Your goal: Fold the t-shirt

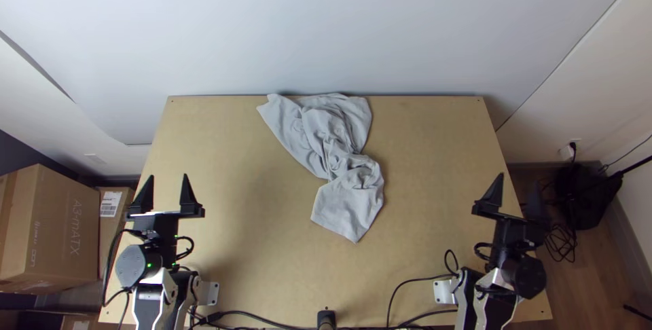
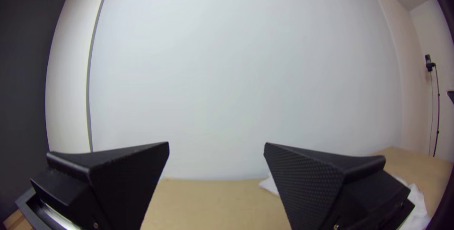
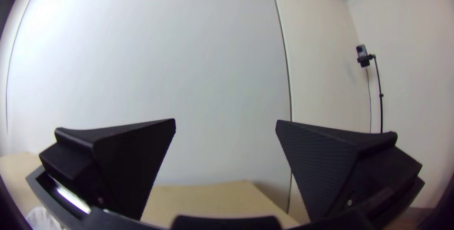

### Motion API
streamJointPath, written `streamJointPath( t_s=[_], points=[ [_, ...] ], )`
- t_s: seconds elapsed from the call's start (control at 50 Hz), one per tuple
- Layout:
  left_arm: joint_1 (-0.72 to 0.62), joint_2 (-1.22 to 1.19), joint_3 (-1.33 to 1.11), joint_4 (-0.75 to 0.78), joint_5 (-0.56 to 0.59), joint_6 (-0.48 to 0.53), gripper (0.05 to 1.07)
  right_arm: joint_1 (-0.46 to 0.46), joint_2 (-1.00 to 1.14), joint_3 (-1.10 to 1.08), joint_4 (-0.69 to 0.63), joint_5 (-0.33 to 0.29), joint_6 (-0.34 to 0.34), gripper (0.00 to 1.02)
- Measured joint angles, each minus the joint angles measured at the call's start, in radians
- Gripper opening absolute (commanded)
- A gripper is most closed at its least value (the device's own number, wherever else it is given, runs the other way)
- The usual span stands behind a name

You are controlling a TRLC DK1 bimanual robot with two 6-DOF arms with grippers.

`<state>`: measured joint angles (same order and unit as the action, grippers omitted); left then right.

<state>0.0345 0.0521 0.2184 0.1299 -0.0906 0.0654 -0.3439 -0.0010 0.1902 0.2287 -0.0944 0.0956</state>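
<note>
Untwisting the shirt (image 1: 331, 132) comes 1st

It's bunched on the table (image 1: 435, 167), narrow mid-length, reaching the far edge. L gripper (image 1: 168, 175) & R gripper (image 3: 226, 120) are both spread wide, holding nothing, well apart from it. From where I stand, best approx. plan: pinch outer corners, not the bunched middle, lift a bit, ease apart slowly, lay flat w/o creases, then fold.

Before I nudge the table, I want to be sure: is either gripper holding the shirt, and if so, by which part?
Neither; the left gripper and right gripper are open and empty, and the shirt lies bunched between them.
</note>
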Motion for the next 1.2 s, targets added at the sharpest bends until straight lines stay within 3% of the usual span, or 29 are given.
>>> streamJointPath(
  t_s=[0.34, 0.52, 0.8, 1.2],
  points=[
    [-0.004, 0.385, 0.423, -0.077, 0.0, -0.001, 1.02, 0.037, 0.367, 0.415, 0.026, 0.0, 0.0, 0.98],
    [-0.043, 0.653, 0.737, -0.294, -0.001, -0.011, 1.02, 0.079, 0.565, 0.615, 0.016, 0.0, 0.0, 0.98],
    [-0.107, 0.944, 1.163, -0.598, 0.0, -0.077, 1.02, 0.241, 0.813, 0.951, -0.169, 0.004, -0.016, 0.98],
    [-0.027, 1.066, 1.307, -0.878, 0.005, -0.198, 1.02, 0.566, 1.131, 1.212, -0.438, 0.102, -0.023, 0.98]
  ],
)
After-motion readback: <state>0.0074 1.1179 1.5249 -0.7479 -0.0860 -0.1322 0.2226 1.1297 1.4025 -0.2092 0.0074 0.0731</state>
